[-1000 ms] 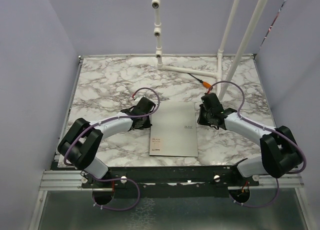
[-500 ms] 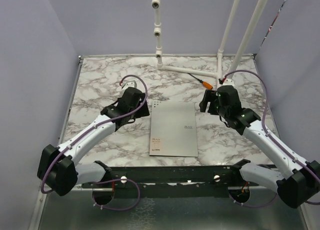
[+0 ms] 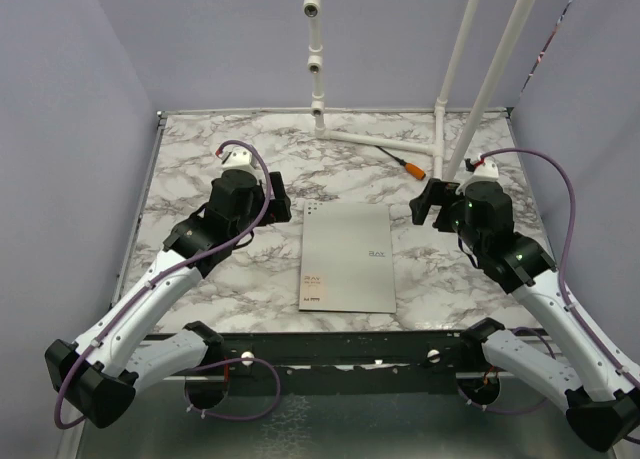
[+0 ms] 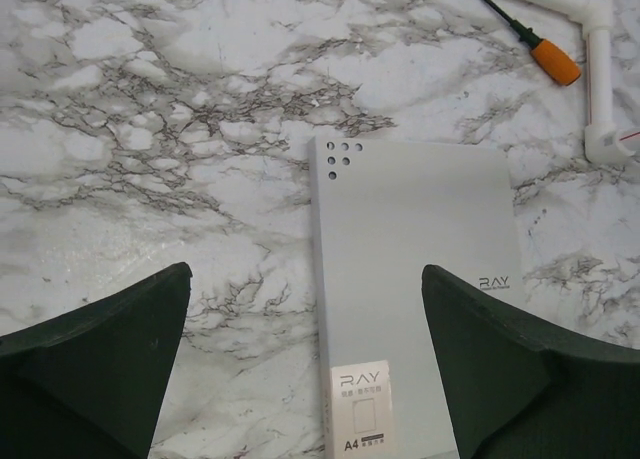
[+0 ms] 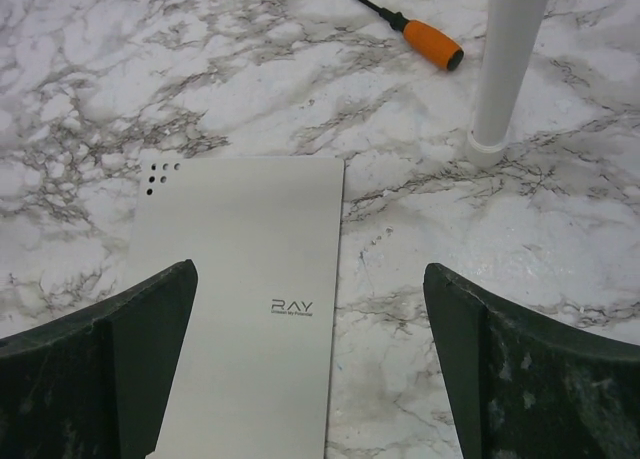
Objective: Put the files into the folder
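Both grippers hang with fingers spread wide and nothing between them: the left gripper (image 4: 305,274) above the marble on the left, the right gripper (image 5: 309,267) above it on the right. A second ago each sat low against a long edge of the folder. Half a second ago they had lifted clear, and now they are higher still and drawn further outward, with both arms stretched taller.

The flat grey-beige folder (image 3: 347,257) has not shifted. It lies shut, cover up, at the middle of the white marble-patterned table (image 3: 200,169), with its small red-marked label at the near left corner and a cluster of small dots at the far left corner. What the cover holds is hidden.

All four edges are uncovered. Bare marble runs along both long edges, wider on the left side than on the right. The near short edge lies close to the black rail (image 3: 340,347) at the table's front. Beyond the far edge lies more open marble, then a slim orange-handled screwdriver (image 3: 404,162) off the far right corner, apart from the folder. Just past it stands the white plastic pipe frame (image 3: 380,141), whose uprights rise behind the right gripper.
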{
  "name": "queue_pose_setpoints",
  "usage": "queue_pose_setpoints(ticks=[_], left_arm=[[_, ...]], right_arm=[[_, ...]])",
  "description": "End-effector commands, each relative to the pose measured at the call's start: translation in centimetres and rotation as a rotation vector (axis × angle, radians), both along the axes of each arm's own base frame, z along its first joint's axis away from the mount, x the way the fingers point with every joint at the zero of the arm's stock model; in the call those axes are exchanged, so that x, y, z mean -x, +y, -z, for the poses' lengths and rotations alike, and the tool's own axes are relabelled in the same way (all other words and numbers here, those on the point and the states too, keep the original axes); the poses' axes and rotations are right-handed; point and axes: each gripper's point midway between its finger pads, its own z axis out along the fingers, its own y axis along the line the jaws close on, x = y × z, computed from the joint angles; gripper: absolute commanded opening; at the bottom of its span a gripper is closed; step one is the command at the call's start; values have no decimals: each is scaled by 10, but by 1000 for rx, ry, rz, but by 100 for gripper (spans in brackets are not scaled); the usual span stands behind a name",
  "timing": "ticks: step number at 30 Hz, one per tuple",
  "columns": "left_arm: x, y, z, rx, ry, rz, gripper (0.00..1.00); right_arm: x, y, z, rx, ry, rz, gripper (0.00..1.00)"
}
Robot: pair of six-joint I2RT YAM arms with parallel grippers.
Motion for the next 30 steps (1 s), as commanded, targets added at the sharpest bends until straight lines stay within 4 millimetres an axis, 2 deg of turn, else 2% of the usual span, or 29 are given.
queue_pose_setpoints(ticks=[1, 7, 12, 19, 24, 28, 30], left_arm=[[5, 12, -41, 5, -125, 8, 99], [16, 18, -68, 74, -269, 21, 99], [21, 23, -70, 111, -346, 18, 99], [26, 25, -71, 117, -368, 26, 99], [26, 22, -68, 124, -357, 34, 99], [25, 21, -65, 117, -348, 40, 99], [25, 20, -65, 117, -346, 48, 99]], right_arm=[[9, -12, -25, -24, -62, 46, 100], [20, -27, -42, -84, -144, 111, 100], [30, -31, -52, -94, -225, 80, 100], [41, -32, -60, -112, -305, 40, 100], [41, -36, -59, -104, -293, 64, 100], [40, -32, -59, -111, -281, 51, 100], [42, -23, -60, -108, -297, -17, 100]])
